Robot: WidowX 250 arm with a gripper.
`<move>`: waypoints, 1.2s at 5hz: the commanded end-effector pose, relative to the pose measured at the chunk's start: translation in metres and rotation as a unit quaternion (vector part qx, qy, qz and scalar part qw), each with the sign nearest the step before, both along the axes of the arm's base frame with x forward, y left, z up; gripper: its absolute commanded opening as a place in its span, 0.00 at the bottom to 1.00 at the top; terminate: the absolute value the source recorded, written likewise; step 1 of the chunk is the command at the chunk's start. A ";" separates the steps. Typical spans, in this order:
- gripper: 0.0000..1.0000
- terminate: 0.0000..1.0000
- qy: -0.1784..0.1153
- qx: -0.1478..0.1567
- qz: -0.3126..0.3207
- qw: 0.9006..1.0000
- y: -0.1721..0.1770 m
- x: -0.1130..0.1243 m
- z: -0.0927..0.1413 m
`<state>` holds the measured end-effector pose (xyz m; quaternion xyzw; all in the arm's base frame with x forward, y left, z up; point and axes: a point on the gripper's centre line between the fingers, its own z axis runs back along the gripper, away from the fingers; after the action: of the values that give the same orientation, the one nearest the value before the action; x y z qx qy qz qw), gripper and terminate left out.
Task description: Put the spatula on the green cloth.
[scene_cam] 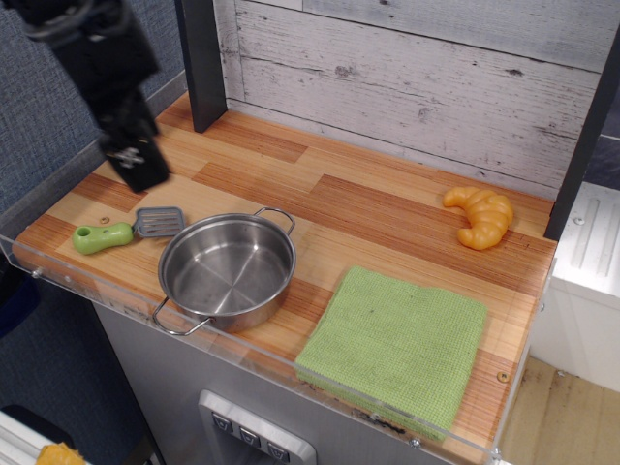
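The spatula (126, 231) lies flat at the front left of the wooden counter, with its lime-green handle to the left and its grey slotted blade next to the steel pot (227, 271). The green cloth (397, 346) lies flat and bare at the front right. My black gripper (139, 167) hangs above the counter just behind the spatula, apart from it and holding nothing. Only one dark finger end shows, so I cannot tell if it is open or shut.
An orange toy croissant (479, 215) lies at the back right. A dark post (201, 60) stands at the back left against the plank wall. A clear plastic rim (242, 355) runs along the counter's front edge.
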<state>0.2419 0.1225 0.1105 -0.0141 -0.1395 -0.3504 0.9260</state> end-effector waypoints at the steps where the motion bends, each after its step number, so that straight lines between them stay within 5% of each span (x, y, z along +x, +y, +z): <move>1: 1.00 0.00 -0.029 0.046 0.054 0.997 0.064 -0.020 0.008; 3: 1.00 0.00 -0.033 0.072 0.077 0.994 0.061 -0.028 -0.027; 6: 1.00 0.00 0.005 0.094 0.047 0.994 0.040 -0.012 -0.057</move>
<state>0.2298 0.1583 0.0423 0.0643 -0.0910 -0.3186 0.9413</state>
